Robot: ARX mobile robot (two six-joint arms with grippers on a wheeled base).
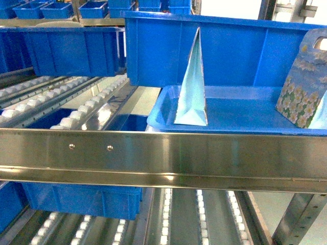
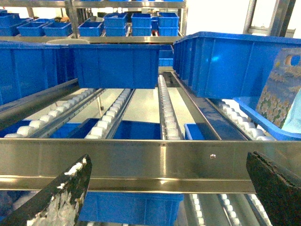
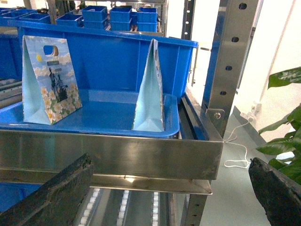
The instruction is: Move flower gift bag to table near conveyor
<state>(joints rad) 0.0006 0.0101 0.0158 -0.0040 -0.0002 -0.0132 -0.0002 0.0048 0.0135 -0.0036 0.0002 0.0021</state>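
The flower gift bag (image 1: 305, 84), pale blue with white daisies and a cut-out handle, stands upright in a shallow blue tray (image 1: 245, 113) on the conveyor (image 1: 163, 153). It also shows in the left wrist view, flower gift bag (image 2: 281, 92), and in the right wrist view, flower gift bag (image 3: 49, 80). A second pale blue bag (image 1: 192, 81) stands edge-on beside it. My left gripper (image 2: 168, 162) is open in front of the steel front rail, left of the tray. My right gripper (image 3: 170, 161) is open, low before the rail, nothing between its fingers. The table is out of view.
A deep blue bin (image 1: 225, 48) sits right behind the tray, and another blue bin (image 1: 71, 51) on the roller lanes (image 1: 76, 109) to the left. A steel upright post (image 3: 230, 66) bounds the rack's right end, with a green plant (image 3: 284, 122) beyond.
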